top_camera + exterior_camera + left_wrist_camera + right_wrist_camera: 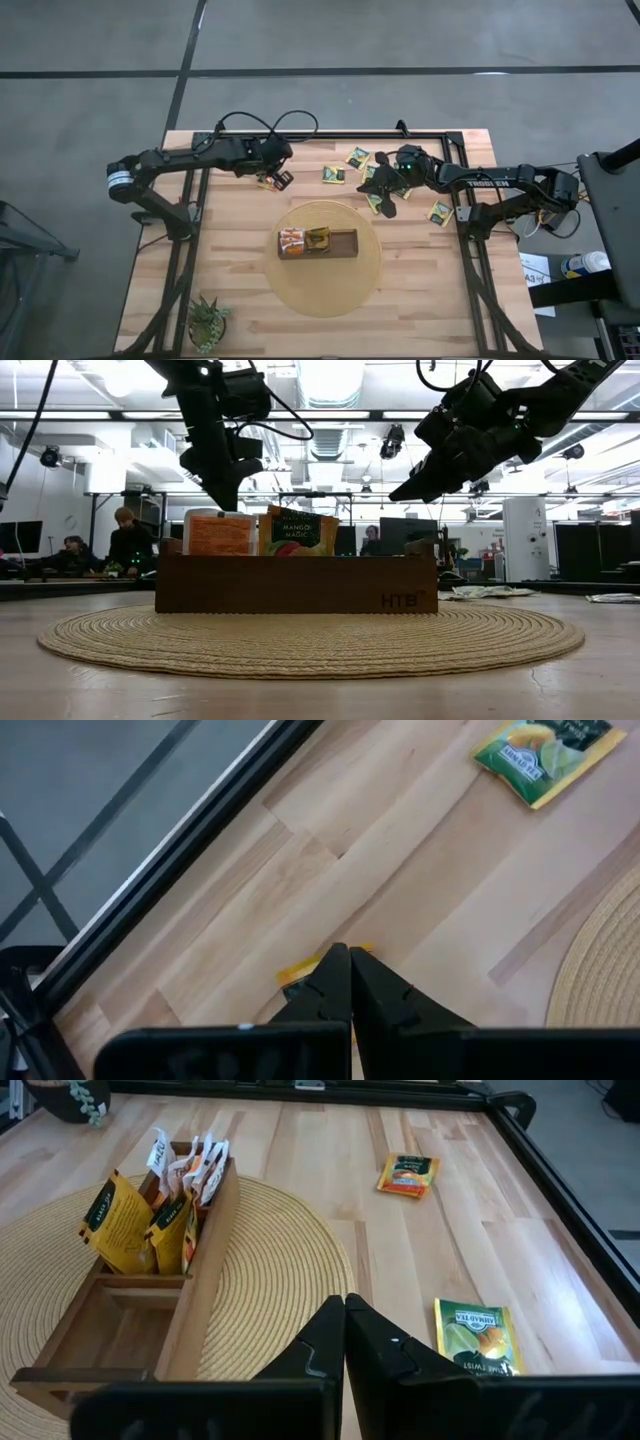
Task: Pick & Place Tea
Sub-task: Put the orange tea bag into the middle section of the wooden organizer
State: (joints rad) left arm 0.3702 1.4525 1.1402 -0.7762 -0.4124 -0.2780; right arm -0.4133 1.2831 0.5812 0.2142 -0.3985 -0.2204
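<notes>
Both arms are matte black, draped with looping black cables, the left arm ending in a silver-grey base collar.

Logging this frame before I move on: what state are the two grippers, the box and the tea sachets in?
left gripper: shut and empty above yellow sachet, beside the mat.
right gripper: shut, nothing seen in it.
wooden box: open-topped, one end filled, other end empty.
boxed sachets: standing upright.
loose sachets: lying flat on the table.
</notes>
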